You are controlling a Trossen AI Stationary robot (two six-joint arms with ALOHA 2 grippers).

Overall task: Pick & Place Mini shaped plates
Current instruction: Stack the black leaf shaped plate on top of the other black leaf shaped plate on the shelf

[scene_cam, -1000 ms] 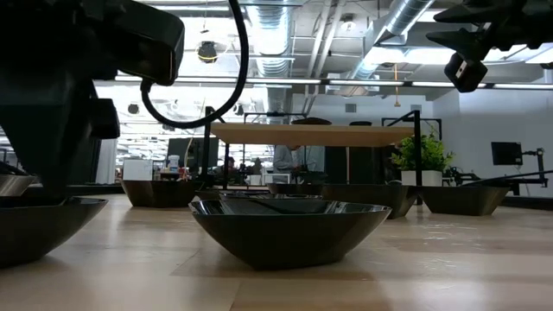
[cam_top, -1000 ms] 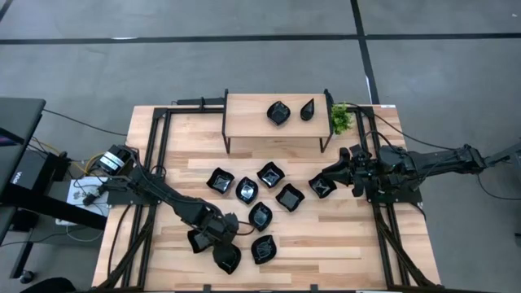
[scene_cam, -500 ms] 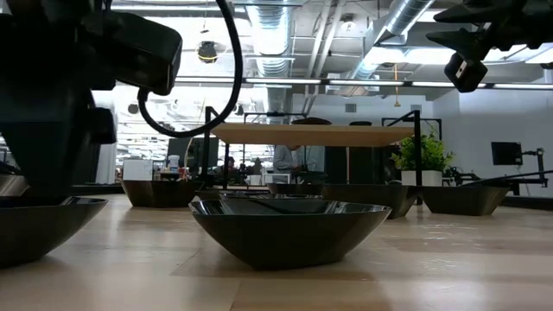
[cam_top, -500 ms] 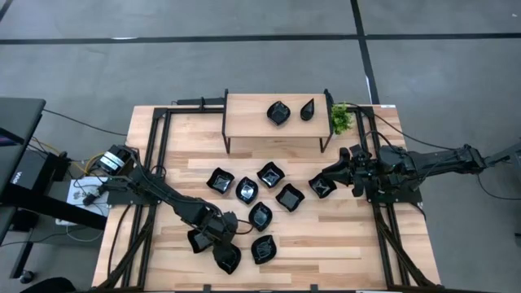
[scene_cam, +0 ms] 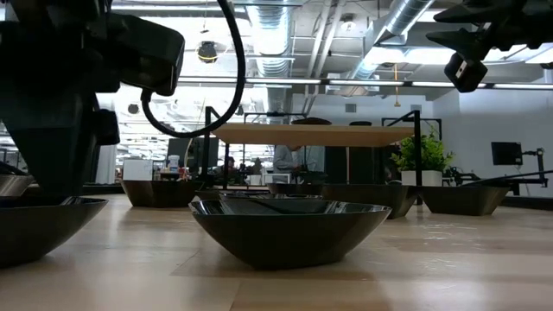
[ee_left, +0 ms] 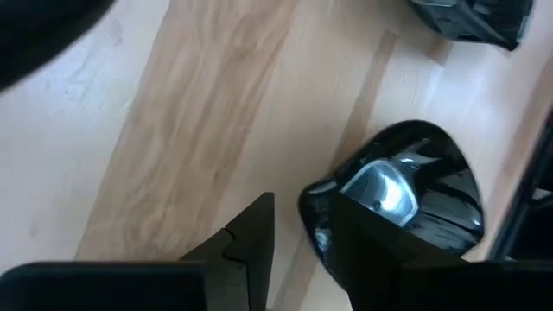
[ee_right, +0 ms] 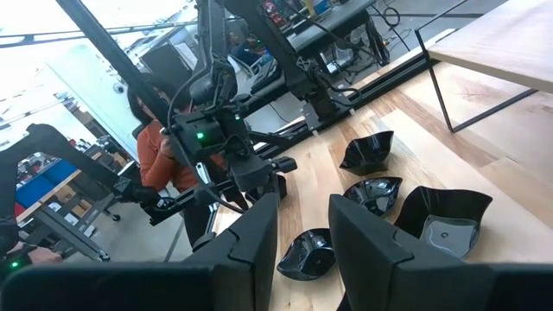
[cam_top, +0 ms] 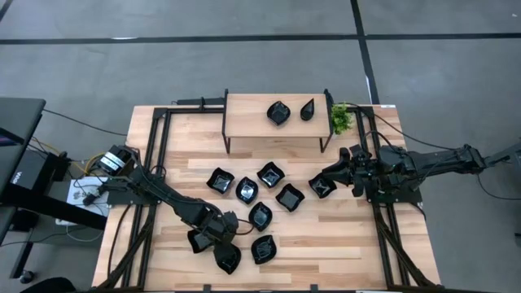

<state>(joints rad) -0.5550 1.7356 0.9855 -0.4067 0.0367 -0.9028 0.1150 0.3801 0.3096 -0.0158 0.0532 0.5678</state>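
Observation:
Several mini shaped plates, small glossy black dishes, lie on the wooden table (cam_top: 342,236). Two more (cam_top: 278,112) (cam_top: 307,109) sit on the raised shelf (cam_top: 252,122). My left gripper (cam_top: 223,242) (ee_left: 302,204) points steeply down at the near-left plate (cam_top: 229,259) (ee_left: 406,194) (scene_cam: 34,226), which rests on its base. The gripper is open, one finger over the bowl and the other outside the rim. My right gripper (cam_top: 326,179) (ee_right: 302,207) hovers level and open, high above a plate (cam_top: 321,188) on the right. My left gripper stands astride the near-left plate's rim (ee_left: 309,212), coming from above at a slant. Wood shows between the outer finger (ee_left: 255,238) and the rim. I cannot tell whether the inner finger (ee_left: 371,246) touches the bowl. The plate sits flat on the table.
More plates (cam_top: 263,249) cluster mid-table (cam_top: 247,190) (cam_top: 290,197) and beside my left gripper (cam_top: 199,240). A small green plant (cam_top: 340,120) stands by the shelf's right leg. Black frame rails (cam_top: 155,163) run along both sides. A person (ee_right: 160,155) shows beyond the table.

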